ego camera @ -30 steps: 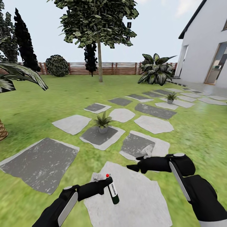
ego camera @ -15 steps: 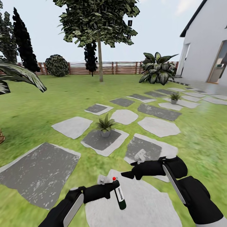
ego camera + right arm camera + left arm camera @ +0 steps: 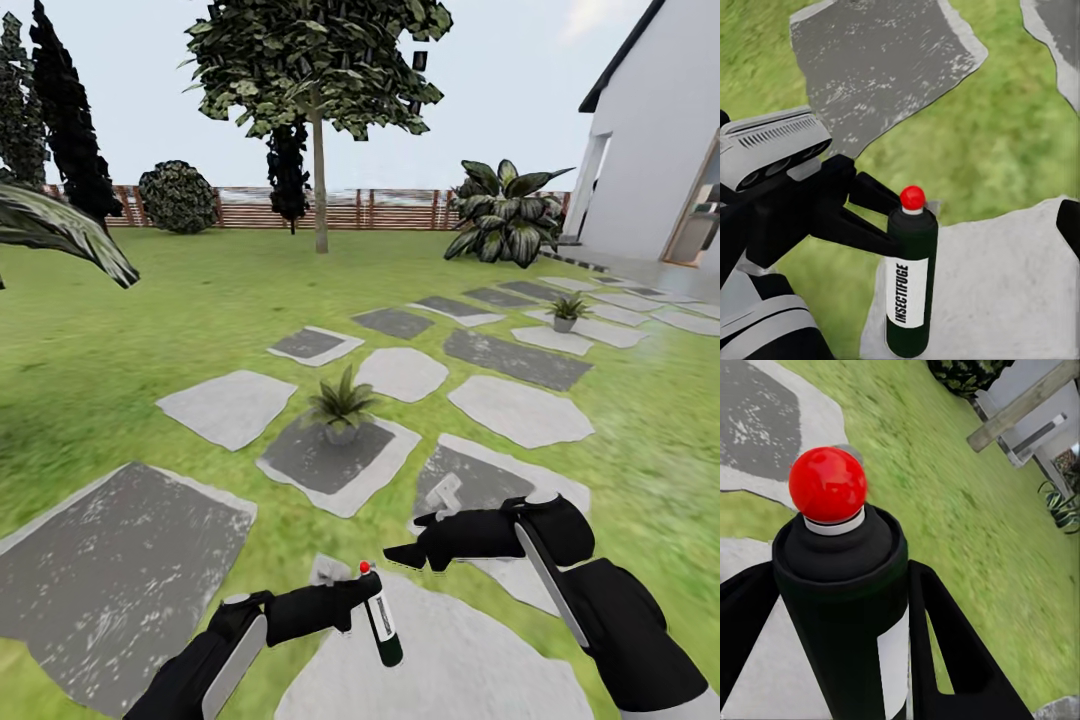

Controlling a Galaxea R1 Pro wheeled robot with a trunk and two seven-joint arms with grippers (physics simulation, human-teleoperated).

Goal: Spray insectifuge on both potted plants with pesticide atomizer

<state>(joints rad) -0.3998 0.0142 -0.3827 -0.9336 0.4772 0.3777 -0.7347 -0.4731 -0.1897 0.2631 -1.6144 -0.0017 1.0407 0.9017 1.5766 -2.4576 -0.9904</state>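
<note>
Right wrist view, pesticide atomizer (image 3: 911,296) labelled "INSECTIFUGE"

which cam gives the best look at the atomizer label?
Right wrist view: the pesticide atomizer stands side-on in the left gripper, its white INSECTIFUGE label readable. Left wrist view is close on the red tip and black shoulder, the label only a sliver. Head view has the whole bottle, label too small to read.
</note>
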